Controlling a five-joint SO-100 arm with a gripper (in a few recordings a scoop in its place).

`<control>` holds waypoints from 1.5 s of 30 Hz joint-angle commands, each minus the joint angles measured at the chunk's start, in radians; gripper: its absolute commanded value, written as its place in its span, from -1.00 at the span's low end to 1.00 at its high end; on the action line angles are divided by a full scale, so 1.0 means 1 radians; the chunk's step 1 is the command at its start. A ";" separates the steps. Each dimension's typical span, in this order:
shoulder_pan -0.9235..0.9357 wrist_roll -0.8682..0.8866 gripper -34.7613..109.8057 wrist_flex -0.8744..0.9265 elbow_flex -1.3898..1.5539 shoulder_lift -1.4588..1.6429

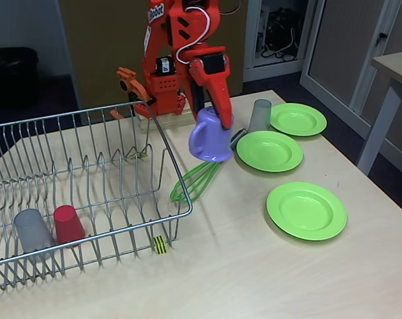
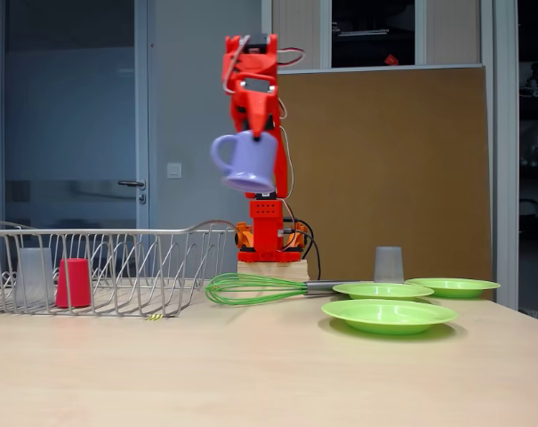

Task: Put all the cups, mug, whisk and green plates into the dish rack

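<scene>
My orange gripper (image 1: 217, 119) (image 2: 261, 133) is shut across the body of the lavender mug (image 1: 210, 138) (image 2: 245, 162), which hangs in the air between the dish rack (image 1: 162, 136) (image 2: 197, 238) and the plates. Inside the rack stand a red cup (image 1: 68, 224) (image 2: 73, 282) and a grey cup (image 1: 32, 230) (image 2: 33, 275), both upside down. Another grey cup (image 1: 260, 115) (image 2: 389, 264) stands upside down on the table by the plates. The green whisk (image 1: 195, 181) (image 2: 251, 289) lies on the table below the mug. Three green plates (image 1: 306, 210) (image 1: 269, 150) (image 1: 298, 119) lie to the right.
The arm's base (image 1: 162, 93) (image 2: 270, 236) stands at the table's far edge behind the rack's corner. A yellow-black tag (image 1: 161, 244) marks the rack's front. Bare tabletop (image 1: 240, 272) lies in front of the plates and rack.
</scene>
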 commanded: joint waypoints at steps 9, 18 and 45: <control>0.359 -0.190 -0.31 -0.060 0.031 -0.043; 0.479 -0.235 -0.27 -0.153 0.018 -0.272; 0.555 -0.267 -0.08 -0.268 0.026 -0.514</control>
